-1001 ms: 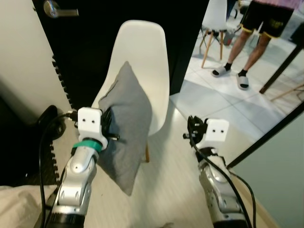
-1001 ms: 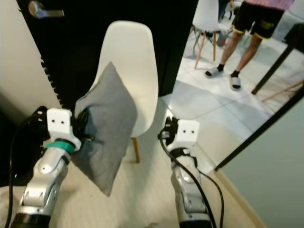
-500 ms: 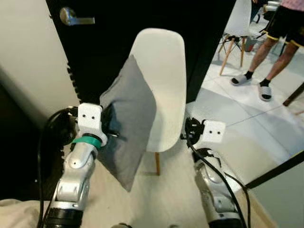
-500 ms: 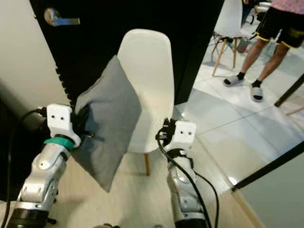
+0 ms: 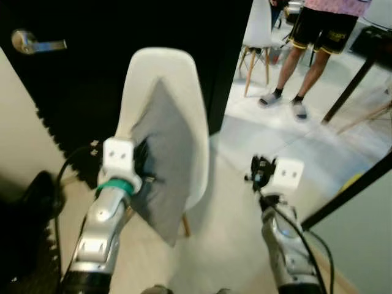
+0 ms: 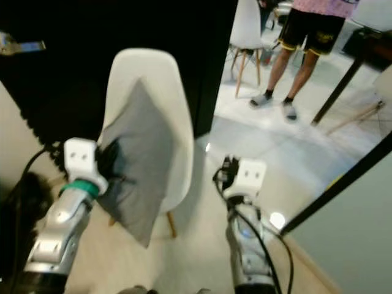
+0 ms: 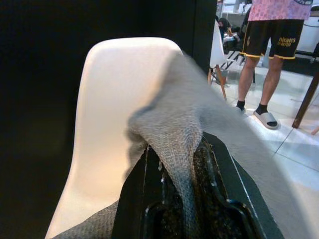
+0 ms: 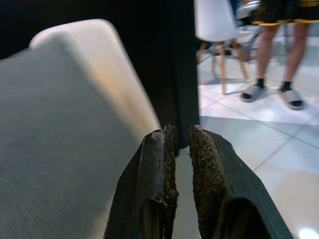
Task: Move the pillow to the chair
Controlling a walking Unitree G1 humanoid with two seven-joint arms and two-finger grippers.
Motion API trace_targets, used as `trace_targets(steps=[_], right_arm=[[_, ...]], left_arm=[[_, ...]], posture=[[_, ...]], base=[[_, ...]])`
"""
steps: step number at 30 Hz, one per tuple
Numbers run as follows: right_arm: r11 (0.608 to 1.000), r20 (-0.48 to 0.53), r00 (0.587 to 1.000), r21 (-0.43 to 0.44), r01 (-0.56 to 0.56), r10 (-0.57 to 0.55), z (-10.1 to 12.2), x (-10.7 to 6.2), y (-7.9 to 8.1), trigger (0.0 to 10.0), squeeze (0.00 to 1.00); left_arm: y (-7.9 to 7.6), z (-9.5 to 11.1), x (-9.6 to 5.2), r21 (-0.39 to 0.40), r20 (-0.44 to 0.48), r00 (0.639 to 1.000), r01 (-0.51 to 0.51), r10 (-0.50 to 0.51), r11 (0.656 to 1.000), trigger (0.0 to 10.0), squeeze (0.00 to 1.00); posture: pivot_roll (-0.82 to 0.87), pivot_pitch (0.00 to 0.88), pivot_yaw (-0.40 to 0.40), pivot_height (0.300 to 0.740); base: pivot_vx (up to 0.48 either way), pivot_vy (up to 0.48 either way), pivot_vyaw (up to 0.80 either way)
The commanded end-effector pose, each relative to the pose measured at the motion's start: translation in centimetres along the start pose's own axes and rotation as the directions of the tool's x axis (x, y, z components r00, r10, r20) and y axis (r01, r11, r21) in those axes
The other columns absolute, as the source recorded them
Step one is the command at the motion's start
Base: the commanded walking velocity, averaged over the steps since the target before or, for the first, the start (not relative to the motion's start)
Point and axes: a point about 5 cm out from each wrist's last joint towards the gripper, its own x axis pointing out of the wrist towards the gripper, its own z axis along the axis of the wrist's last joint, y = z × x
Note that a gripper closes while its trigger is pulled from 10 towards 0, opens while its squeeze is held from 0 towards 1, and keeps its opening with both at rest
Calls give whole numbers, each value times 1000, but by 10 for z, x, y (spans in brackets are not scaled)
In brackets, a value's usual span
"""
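**Pillow held up against the chair back**

Dark doorway backdrop: a black door (image 5: 92, 73) with a silver lever handle (image 5: 33, 44) at far left, pale wood-look floor below, glossy white tile beyond the opening on the right.

Left arm, silver with a green band at the wrist, holds the left gripper (image 7: 177, 164) clamped on a bunched fold of the pillow (image 5: 164, 162). Pillow is grey woven fabric, coarse knit visible in the wrist view, square with a pointed upper corner, hanging tilted off the floor. It sits in front of the chair (image 5: 174, 92), overlapping the backrest; actual contact cannot be confirmed.

Chair: smooth white moulded plastic shell, rounded top, tapered wooden legs.

Right gripper (image 8: 178, 149) is held up to the right of the chair, rough-textured black fingers nearly together with a thin gap, nothing between them.

Far right background: a second white chair (image 5: 260, 27) on wooden legs, and a person's legs (image 5: 303, 67) in black shorts with yellow trim, dark socks, slide sandals. Yellow lettering on the shorts reads "mirates" and "FLY BETTER" in the left wrist view.
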Motion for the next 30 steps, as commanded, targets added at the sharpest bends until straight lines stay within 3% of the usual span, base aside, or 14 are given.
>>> trace_targets(steps=[1, 12, 19, 24, 30], right_arm=[[1000, -14, 1000, -7, 10, -10, -3, -2, -3, 10000, 0], [1000, -12, 1000, -9, 10, -10, -3, -2, -4, 10000, 0], [999, -15, 1000, -52, -13, 13, -2, -1, -1, 10000, 0], [998, -12, 1000, -53, -28, 27, -2, -1, 2, 10000, 0], [1000, -15, 1000, -21, -17, 17, -4, -3, -1, 10000, 0]], left_arm=[[0, 14, 2, -8, 76, 997, -5, 6, 1000, 10000, 0], [-1, 14, 2, -10, 70, 998, -4, 5, 1000, 10000, 0], [-2, 16, 3, -10, 83, 997, 2, -1, 1000, 10000, 0], [-2, 16, 3, -12, 83, 997, 1, 0, 1000, 10000, 0], [-2, 15, 2, -16, 82, 997, 4, -3, 1000, 10000, 0]], posture=[[60, 13, 75, 740], [57, 14, 78, 740], [55, 15, 79, 740], [56, 16, 79, 740], [54, 16, 79, 740]], base=[[300, 0, 0], [82, 0, 0], [327, 0, 114], [340, 0, 759], [344, 0, 0]])
